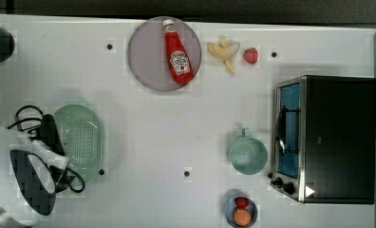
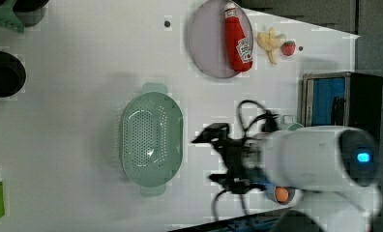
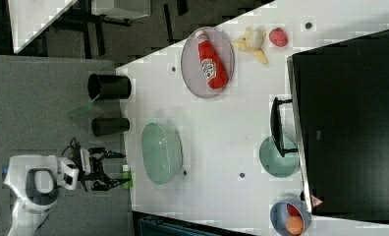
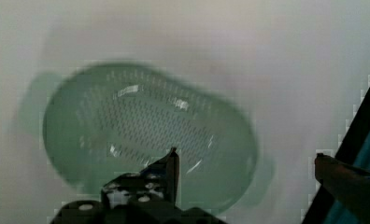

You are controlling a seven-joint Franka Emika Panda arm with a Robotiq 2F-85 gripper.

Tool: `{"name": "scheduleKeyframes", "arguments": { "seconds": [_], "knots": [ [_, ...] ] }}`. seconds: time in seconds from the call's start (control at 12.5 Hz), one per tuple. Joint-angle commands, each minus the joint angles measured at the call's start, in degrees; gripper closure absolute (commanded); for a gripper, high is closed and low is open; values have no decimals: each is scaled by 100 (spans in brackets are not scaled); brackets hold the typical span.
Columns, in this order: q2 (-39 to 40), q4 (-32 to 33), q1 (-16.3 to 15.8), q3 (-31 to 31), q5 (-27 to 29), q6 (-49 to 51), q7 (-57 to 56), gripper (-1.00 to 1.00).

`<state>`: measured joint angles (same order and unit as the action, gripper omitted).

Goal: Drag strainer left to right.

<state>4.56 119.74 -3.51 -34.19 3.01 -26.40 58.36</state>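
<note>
So the claw [image 2: 210, 154] is spread wide apart with nothing in it, hanging in the air just beside the strainer [image 2: 152, 139] and not touching it. In the left view the strainer sits right off the claw's fingertips, towards the left view's left, flat on the white counter [image 2: 83, 96]. The green mug [image 1: 248, 154] and toaster oven [image 1: 326, 137] are well apart from the claw.
</note>
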Motion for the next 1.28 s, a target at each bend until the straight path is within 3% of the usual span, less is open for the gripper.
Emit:
{"name": "scheduleKeyframes", "arguments": {
  "seconds": [0.08,0.4,0.72,1.28],
  "knots": [
    [405,-91,83,-62,-212,-746,1748,-100],
    [1487,-14,38,-11,-837,-1554,2299,-100],
    [2363,-14,-49,237,-938,-2625,2299,-100],
    [2763,15,-553,1032,-1341,-2991,2301,-100]
  ]
}}
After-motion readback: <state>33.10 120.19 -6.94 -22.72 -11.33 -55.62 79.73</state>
